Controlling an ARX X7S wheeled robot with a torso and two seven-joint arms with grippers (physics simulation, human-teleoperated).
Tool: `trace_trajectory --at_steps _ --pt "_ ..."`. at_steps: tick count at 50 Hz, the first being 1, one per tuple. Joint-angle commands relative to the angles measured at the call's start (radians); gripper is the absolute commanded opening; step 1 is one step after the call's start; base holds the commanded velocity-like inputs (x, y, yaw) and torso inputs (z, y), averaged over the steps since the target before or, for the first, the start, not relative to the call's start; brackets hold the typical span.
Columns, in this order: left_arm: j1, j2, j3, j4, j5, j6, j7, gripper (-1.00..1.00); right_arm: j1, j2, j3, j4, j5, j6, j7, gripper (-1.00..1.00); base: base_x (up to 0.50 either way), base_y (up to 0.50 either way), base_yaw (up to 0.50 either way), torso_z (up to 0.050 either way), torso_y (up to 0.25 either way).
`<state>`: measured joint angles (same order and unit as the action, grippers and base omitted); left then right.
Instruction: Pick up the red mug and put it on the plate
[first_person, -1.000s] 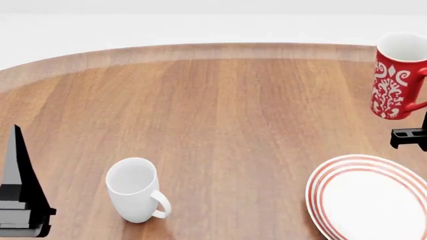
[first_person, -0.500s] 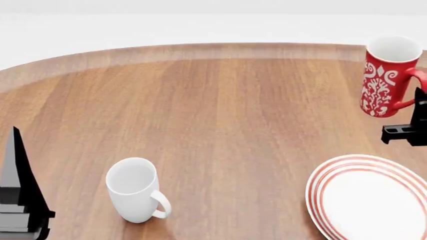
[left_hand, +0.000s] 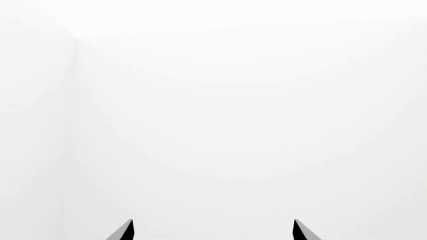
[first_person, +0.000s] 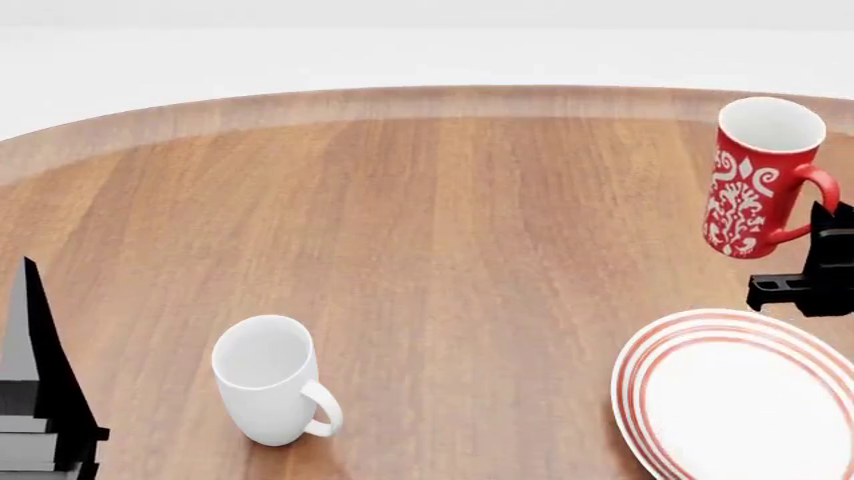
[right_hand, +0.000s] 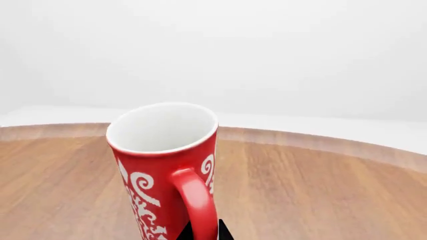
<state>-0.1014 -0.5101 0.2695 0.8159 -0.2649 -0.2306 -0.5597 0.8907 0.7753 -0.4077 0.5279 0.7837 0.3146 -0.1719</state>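
The red mug (first_person: 750, 180) with its white ornament is held near the table's right side, beyond the plate's far edge and slightly tilted. My right gripper (first_person: 819, 232) is shut on its red loop handle. In the right wrist view the red mug (right_hand: 163, 165) fills the foreground, white inside showing, and the right gripper (right_hand: 203, 231) pinches the handle from both sides. The plate (first_person: 643, 372), white with red rings, lies at the near right, partly cut off by the view's edge. My left gripper (first_person: 32, 300) stands open at the near left; the left gripper (left_hand: 212, 229) faces only a white wall.
A plain white mug (first_person: 270, 378) stands upright at the near left of the round wooden table (first_person: 467, 220), handle toward the right. The table's curved far edge runs across the back, with white floor and wall beyond.
The red mug, held in my right gripper, has moved left and a little lower in the head view, closer to the plate. The left arm has barely shifted.
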Motion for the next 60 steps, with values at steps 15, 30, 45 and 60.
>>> trace_trajectory --at_steps 15,30,45,60 --pt "0.003 -0.009 -0.003 0.012 -0.006 -0.004 -0.006 1.0 0.119 -0.171 -0.036 0.569 -0.156 -0.312 -0.18 -1.0 0.0 0.0 0.0 0.0 0.0" --pt "0.002 -0.009 -0.003 -0.003 -0.008 0.008 -0.005 1.0 0.163 -0.214 -0.029 0.767 -0.206 -0.443 -0.243 -1.0 0.0 0.0 0.0 0.0 0.001" --pt "-0.001 -0.016 -0.007 0.014 -0.015 -0.003 -0.011 1.0 0.121 -0.222 0.069 0.78 -0.263 -0.453 -0.245 -1.0 0.0 0.0 0.0 0.001 0.0" --pt "0.002 -0.022 -0.01 0.021 -0.018 -0.002 -0.013 1.0 0.09 -0.225 0.307 0.78 -0.412 -0.44 -0.287 -1.0 0.0 0.0 0.0 0.0 0.001"
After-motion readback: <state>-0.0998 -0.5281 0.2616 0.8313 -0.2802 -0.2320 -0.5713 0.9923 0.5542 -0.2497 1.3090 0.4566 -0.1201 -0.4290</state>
